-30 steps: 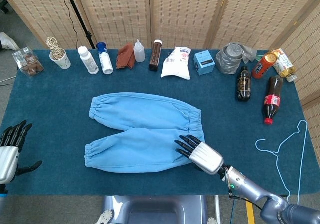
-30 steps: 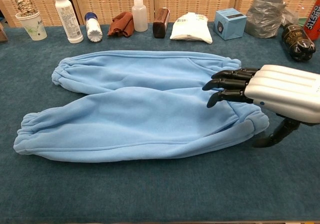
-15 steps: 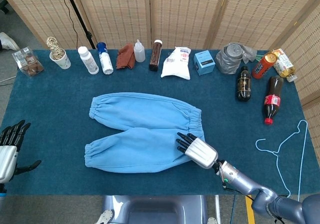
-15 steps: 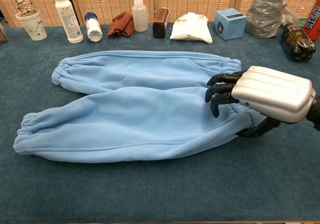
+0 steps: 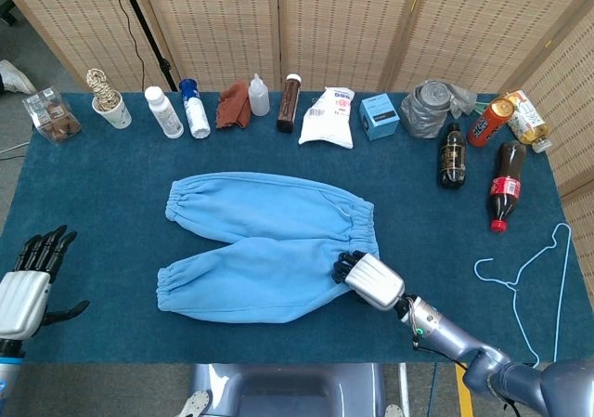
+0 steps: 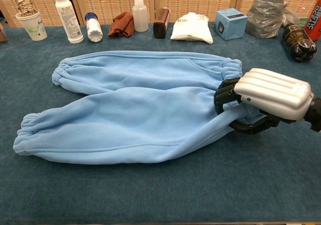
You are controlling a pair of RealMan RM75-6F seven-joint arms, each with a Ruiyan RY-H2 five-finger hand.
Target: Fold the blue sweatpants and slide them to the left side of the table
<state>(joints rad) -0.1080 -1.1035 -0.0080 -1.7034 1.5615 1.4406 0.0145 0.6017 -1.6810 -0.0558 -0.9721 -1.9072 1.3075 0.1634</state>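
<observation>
The blue sweatpants (image 5: 264,245) (image 6: 130,109) lie flat in the middle of the table, legs to the left and waistband to the right. At the near waistband corner my right hand (image 5: 369,280) (image 6: 261,97) grips the fabric, fingers curled over the top and thumb beneath, and the cloth bunches and lifts a little there. Far off at the table's front left corner, my left hand (image 5: 28,287) hovers with fingers spread and nothing in it; the chest view does not show it.
Along the back edge stand a paper cup (image 5: 113,110), white bottles (image 5: 164,112), a brown cloth (image 5: 232,107), a squeeze bottle (image 5: 259,96), a white bag (image 5: 329,117) and a blue box (image 5: 379,116). Cola bottles (image 5: 506,183) and a wire hanger (image 5: 529,278) lie right.
My right hand came down on the waistband corner and its fingers curled shut on the fabric, pulling it up slightly. The left hand shifted a little toward the table.
</observation>
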